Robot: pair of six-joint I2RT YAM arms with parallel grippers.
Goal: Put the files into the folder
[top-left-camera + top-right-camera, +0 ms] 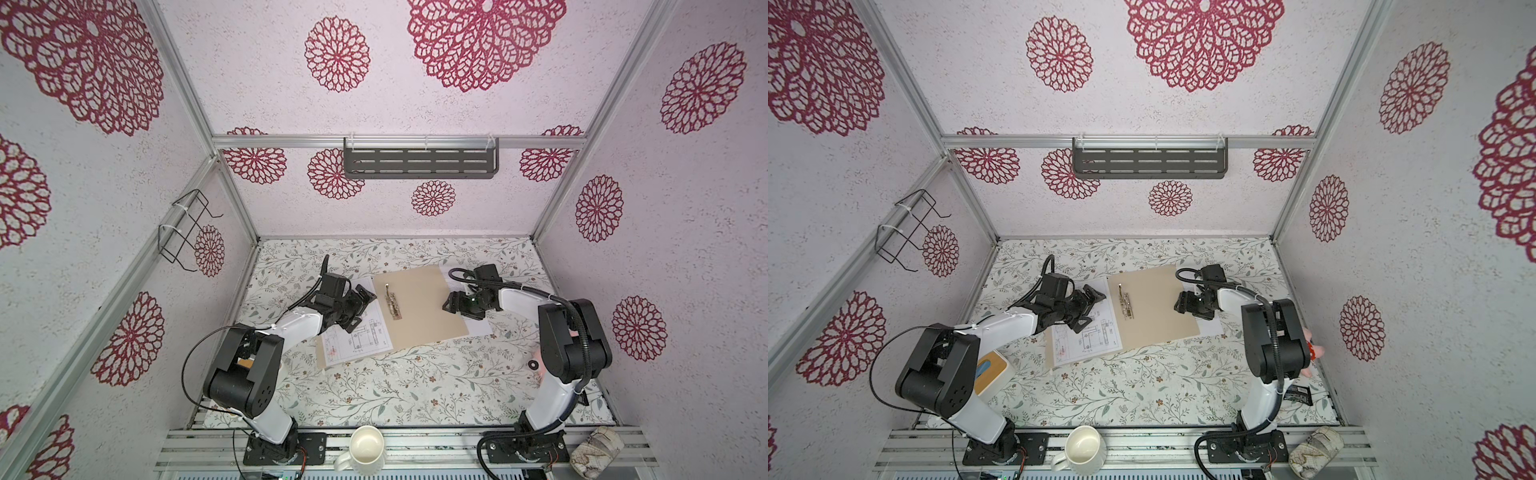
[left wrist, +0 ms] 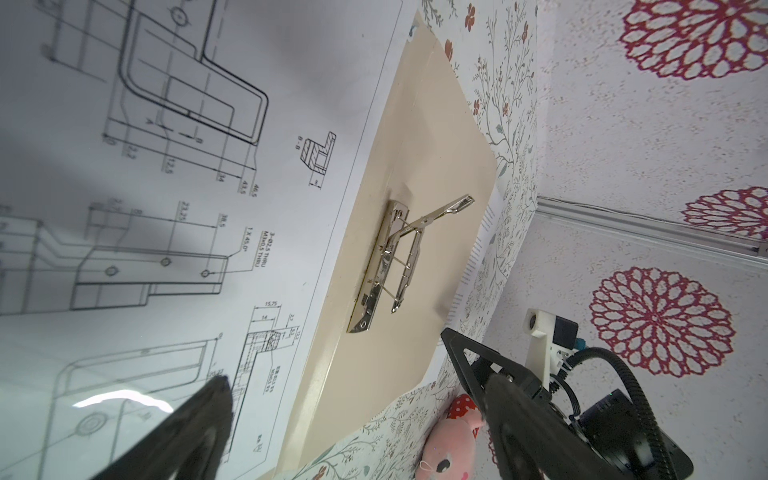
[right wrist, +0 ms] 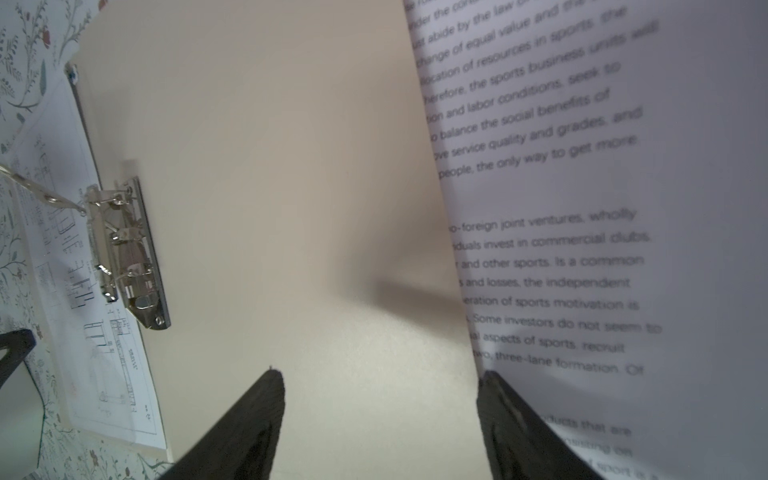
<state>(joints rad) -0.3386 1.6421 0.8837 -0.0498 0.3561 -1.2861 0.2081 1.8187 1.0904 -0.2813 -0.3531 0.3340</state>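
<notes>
The beige folder (image 1: 419,316) (image 1: 1154,316) lies spread open in mid-table, its metal clip (image 1: 392,305) (image 2: 386,266) (image 3: 124,249) with the lever raised. The drawing file (image 1: 357,336) (image 2: 187,187) rests on the folder's left flap. The text file (image 1: 480,326) (image 3: 582,208) lies along the folder's right edge. My left gripper (image 1: 365,307) (image 2: 332,357) hovers open over the drawing's inner edge, holding nothing. My right gripper (image 1: 446,303) (image 3: 380,378) is open, with one finger over the bare folder panel and the other at the text file's edge.
A bamboo-topped tissue box (image 1: 990,370) sits by the left arm's elbow. A pink plush toy (image 1: 1312,349) and a small black packet (image 1: 1298,392) lie at the table's right edge. A white mug (image 1: 365,446) and a patterned cup (image 1: 596,451) stand on the front rail.
</notes>
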